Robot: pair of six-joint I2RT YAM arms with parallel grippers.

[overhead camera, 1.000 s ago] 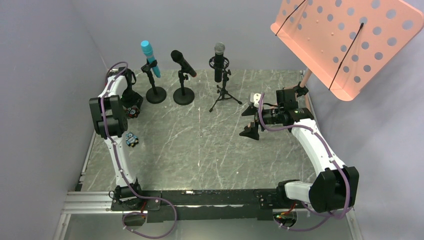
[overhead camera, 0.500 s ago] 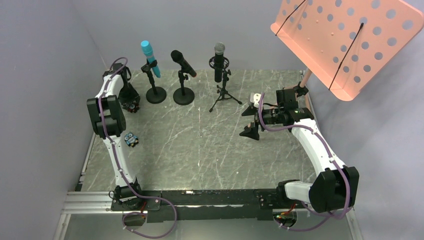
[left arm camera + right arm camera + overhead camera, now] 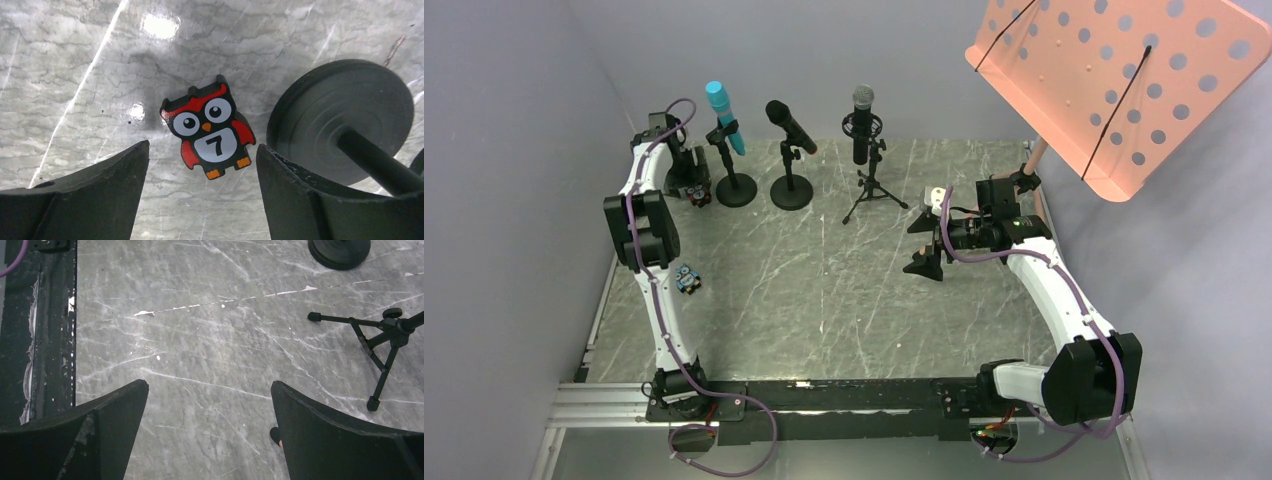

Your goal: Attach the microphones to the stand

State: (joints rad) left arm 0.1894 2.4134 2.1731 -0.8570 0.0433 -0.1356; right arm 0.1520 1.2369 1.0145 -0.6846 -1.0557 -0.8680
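Top external view: all three mics sit up in stands along the far side of the table (image 3: 824, 290). The turquoise mic (image 3: 724, 117) is on the left, in the round-foot stand (image 3: 735, 188). The black mic (image 3: 790, 126) is in the middle stand (image 3: 791, 191). The grey-headed mic (image 3: 862, 122) is in the tripod stand (image 3: 873, 190).

The left gripper (image 3: 696, 190) is at the far left, down low, just beside the foot of the round-foot stand. The turquoise mic is up above it and a little to the right. That mic is long and it leans: its head points up and left, its tail points down and right. The left arm is much nearer to it than the right arm.

In the left wrist view, the left gripper (image 3: 202, 147) points down with its fingers spread wide. It holds nothing. Between the fingers, down on the table, lies a red owl (image 3: 209, 127) with a 7 on it. The foot of the stand is just to the right of the owl.

The right gripper (image 3: 924, 245) hangs on the right side. Its fingers are spread wide too, and nothing is in it. The grey-headed mic stands straight up, far and left of it, well apart.

I think the job looks done, because no mic lies on the table. If the turquoise mic needs a fix, the left gripper has to go up and right to reach it.
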